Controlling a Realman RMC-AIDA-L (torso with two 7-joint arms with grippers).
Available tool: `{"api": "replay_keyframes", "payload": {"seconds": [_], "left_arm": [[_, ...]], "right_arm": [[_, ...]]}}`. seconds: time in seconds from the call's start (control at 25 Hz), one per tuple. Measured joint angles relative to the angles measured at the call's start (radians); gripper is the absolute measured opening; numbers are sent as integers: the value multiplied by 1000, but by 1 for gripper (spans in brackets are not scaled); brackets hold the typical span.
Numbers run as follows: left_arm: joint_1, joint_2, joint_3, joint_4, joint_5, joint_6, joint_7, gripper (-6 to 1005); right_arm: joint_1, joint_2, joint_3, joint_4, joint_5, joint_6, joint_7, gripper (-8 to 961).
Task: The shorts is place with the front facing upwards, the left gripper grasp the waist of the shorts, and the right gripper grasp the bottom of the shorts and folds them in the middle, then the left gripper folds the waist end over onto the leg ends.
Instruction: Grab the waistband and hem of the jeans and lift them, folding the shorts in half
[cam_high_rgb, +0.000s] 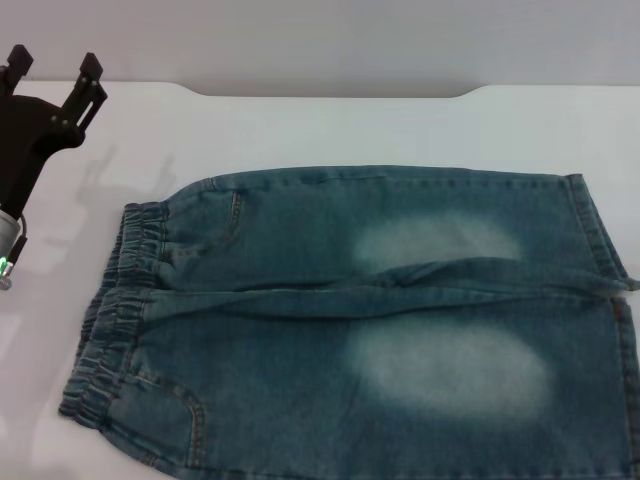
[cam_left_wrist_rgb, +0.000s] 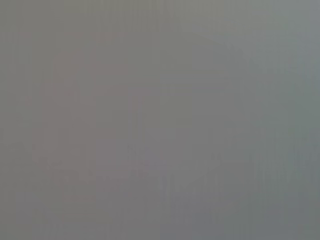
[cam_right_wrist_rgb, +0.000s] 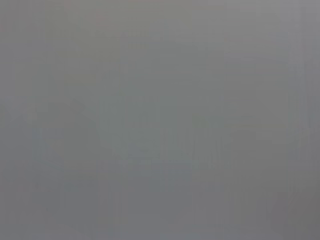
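Note:
The blue denim shorts (cam_high_rgb: 360, 320) lie flat on the white table, front side up, with two pale faded patches on the thighs. Their gathered elastic waist (cam_high_rgb: 118, 310) points left and the hemmed leg ends (cam_high_rgb: 605, 270) point right, running off the right edge of the head view. My left gripper (cam_high_rgb: 55, 65) hovers at the far left, behind and left of the waist, open with nothing between its fingers. The right gripper is out of view. Both wrist views show only plain grey.
The white table (cam_high_rgb: 330, 125) stretches behind the shorts to a far edge with a shallow notch. Bare table surface lies between the left gripper and the waistband.

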Motion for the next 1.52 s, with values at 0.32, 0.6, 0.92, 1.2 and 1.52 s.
{"api": "replay_keyframes", "payload": {"seconds": [0.32, 0.6, 0.92, 1.2, 1.52], "left_arm": [[-8, 0, -2, -6, -6, -1, -3, 824], [-3, 4, 5, -5, 1, -1, -84, 823], [48, 29, 142, 276, 130, -16, -593, 822], [59, 102, 172, 641, 419, -9, -1147, 822], [-23, 251, 106, 922, 807, 209, -1685, 821]], "right_arm": [[-4, -2, 0, -4, 0, 3, 9, 414], [-6, -3, -5, -12, -5, -7, 81, 414], [-74, -7, -25, -244, -181, -104, 683, 414], [-97, -11, -25, -525, -373, -298, 1084, 413], [-75, -28, -27, -971, -626, -478, 1524, 413]]}}
